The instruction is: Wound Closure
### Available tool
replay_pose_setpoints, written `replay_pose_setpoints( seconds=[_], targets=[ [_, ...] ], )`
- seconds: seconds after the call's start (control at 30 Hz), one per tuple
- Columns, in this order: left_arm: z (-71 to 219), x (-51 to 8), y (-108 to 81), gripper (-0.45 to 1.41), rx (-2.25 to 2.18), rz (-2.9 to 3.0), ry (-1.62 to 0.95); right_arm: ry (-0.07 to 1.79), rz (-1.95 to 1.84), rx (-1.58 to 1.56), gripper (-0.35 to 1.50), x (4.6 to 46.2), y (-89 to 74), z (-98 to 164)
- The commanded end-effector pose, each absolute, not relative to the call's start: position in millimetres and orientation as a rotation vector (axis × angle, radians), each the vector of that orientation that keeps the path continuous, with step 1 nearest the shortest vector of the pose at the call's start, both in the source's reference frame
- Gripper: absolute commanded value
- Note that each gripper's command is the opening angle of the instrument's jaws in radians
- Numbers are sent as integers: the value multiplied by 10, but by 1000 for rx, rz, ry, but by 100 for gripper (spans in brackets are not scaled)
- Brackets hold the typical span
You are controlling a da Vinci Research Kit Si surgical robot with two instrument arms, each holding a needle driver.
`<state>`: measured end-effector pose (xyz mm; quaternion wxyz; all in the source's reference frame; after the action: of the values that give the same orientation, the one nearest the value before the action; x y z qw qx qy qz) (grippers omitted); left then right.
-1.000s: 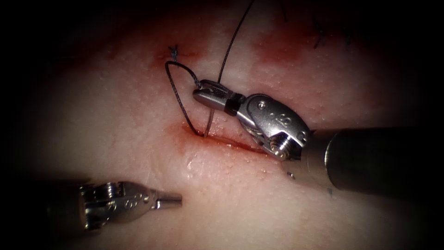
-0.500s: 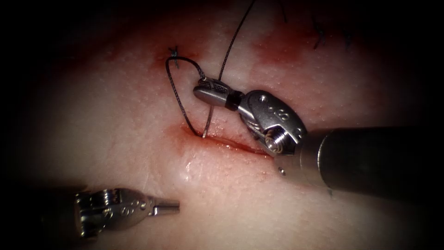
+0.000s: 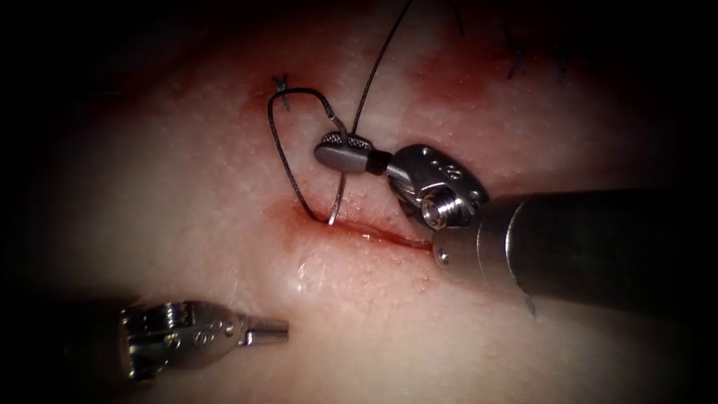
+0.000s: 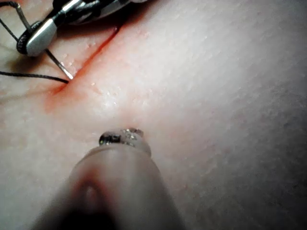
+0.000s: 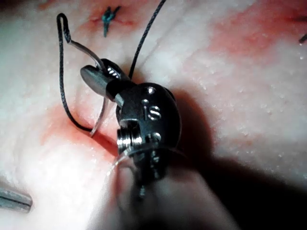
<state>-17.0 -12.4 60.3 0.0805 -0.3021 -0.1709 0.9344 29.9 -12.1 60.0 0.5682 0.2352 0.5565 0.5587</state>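
Endoscope view: needle point(image 3: 338, 196) at left end of cut point(image 3: 374, 233), tip in tissue point(image 3: 187, 194).
Gripped near thread end by right claw point(image 3: 342, 152), clamped shut, probably for control; thread point(image 3: 283, 150) looping left; left claw point(image 3: 269, 329) closed, empty, well apart below.

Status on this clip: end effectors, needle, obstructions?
Right end effector shut on curved steel needle near its thread end; tip in the cut. Left end effector shut, empty, below cut. Dark thread loops left of needle.
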Motion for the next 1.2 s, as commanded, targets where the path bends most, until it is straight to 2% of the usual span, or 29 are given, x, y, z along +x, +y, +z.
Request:
replay_pose_setpoints(
  seconds=[0.03, 1.2],
  targets=[
    [609, -176, -129, 14, -905, 2794, -514, 1308, 1316, 573, -35, 311, -128, 604],
    [606, -150, -124, 7, -930, 2809, -543, 1353, 1399, 963, -35, 354, -186, 576]
  ],
)
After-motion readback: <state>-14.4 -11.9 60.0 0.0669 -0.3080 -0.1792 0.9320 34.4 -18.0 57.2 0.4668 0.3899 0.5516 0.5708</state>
